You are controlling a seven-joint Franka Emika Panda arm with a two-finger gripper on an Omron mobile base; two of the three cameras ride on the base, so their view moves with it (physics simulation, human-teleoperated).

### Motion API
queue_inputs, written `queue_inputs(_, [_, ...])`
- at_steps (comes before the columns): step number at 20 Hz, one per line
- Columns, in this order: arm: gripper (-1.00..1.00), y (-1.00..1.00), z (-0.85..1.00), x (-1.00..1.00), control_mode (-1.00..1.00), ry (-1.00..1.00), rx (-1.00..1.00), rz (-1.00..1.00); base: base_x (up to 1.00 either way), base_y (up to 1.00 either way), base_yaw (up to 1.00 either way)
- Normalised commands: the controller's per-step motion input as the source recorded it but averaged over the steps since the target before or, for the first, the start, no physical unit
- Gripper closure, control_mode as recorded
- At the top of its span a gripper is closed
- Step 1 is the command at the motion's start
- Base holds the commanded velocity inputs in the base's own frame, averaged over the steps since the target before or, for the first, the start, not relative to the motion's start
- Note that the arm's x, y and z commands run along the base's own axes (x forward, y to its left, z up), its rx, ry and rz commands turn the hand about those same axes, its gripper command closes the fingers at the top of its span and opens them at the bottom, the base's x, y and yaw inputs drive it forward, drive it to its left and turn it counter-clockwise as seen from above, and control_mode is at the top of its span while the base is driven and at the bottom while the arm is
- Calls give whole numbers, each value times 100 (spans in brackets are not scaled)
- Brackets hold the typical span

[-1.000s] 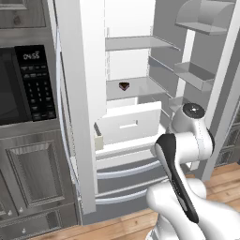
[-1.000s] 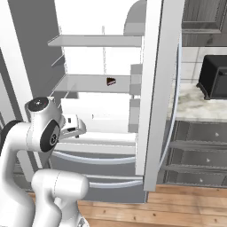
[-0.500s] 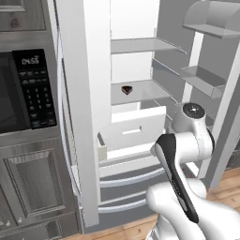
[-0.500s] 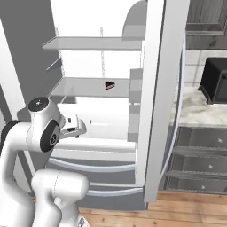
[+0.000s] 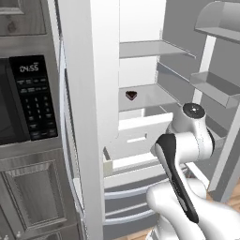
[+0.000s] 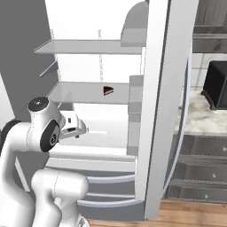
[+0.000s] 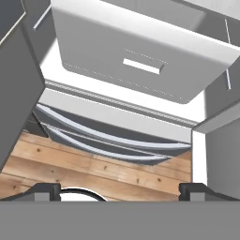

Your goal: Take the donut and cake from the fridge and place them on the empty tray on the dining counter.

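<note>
A white robot arm stands in front of an open fridge, whose doors are swung wide so the white interior and its shelves are within reach. On the middle glass shelf sits the cake, a small dark brown wedge, alone and well back from the front edge. It is upright and untouched, well apart from the arm. The donut cannot be made out on any visible shelf; it may be hidden behind the door frame or deeper inside.

The arm is folded with its elbow high, so the hand sits low, at about the height of the white crisper drawer below the cake's shelf. The claw points down and forward toward the fridge's bottom drawers and the wooden floor. Its two dark fingertips stand far apart with nothing between them, so the claw is open and empty, presumably ready for a first grasp.

The cake lies above and beyond where the hand is aimed, so the hand likely needs to rise and tilt up before reaching in over the shelf.
</note>
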Motion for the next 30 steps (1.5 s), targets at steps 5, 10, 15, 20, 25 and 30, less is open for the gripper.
queue_inputs(5, [-100,0,0,0,100,0,0,0,38,0,0])
queue_inputs(10, [-100,0,0,0,100,0,0,0,34,0,0])
queue_inputs(15, [-100,0,0,0,100,0,0,0,31,0,0])
queue_inputs(20, [-100,0,0,0,100,0,0,0,26,0,0])
queue_inputs(25, [-100,0,0,15,-100,0,0,0,10,0,0])
queue_inputs(30, [-100,0,12,21,-100,0,0,0,0,0,0])
